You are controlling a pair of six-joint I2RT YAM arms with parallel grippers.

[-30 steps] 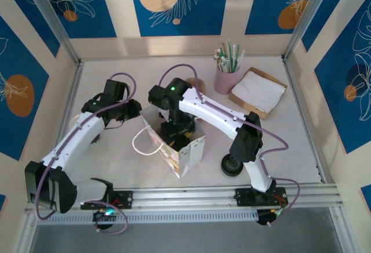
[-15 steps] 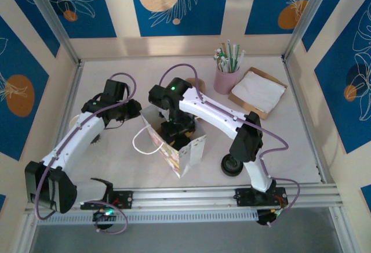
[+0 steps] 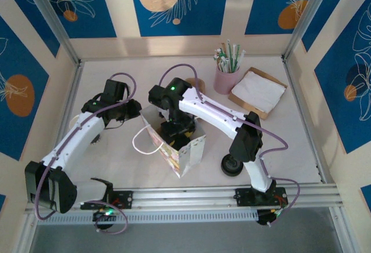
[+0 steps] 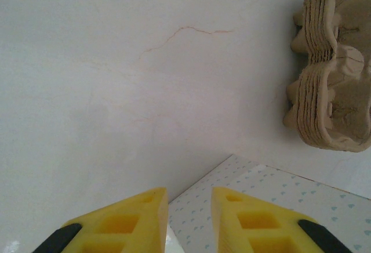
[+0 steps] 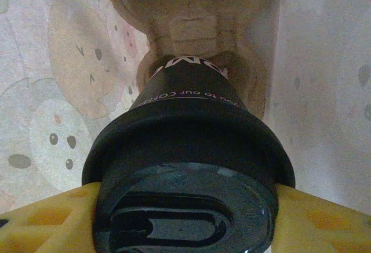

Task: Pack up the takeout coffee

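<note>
Inside the bag (image 5: 52, 79), the coffee (image 5: 185, 148) is seen upright from the right wrist view, with its black lid on. Its lower part is seated in one pocket of a brown pulp carrier (image 5: 191, 26), which lies at the bottom of the bag. The right gripper (image 5: 185, 206) is clamped on the coffee: one yellow finger (image 5: 52, 218) is pressed on each side, just under the rim of the lid. A bear pattern is seen on the bag wall at the left of the cup.

From the top view, the bag (image 3: 185, 154) is seen standing open near the middle of the desk (image 3: 116, 166), and the right gripper (image 3: 177, 130) is lowered into it from above. The left gripper (image 3: 134, 109) is placed at the far left corner of the bag.

From the left wrist view, the fingers of the left gripper (image 4: 189, 218) are brought close together, and nothing is held between them. A stack of carriers (image 4: 333, 79) lies on the desk beyond them, close to the bag.

At the far right of the desk, a straw cup (image 3: 226, 80) and a napkin tray (image 3: 258, 93) are placed just beside each other.
</note>
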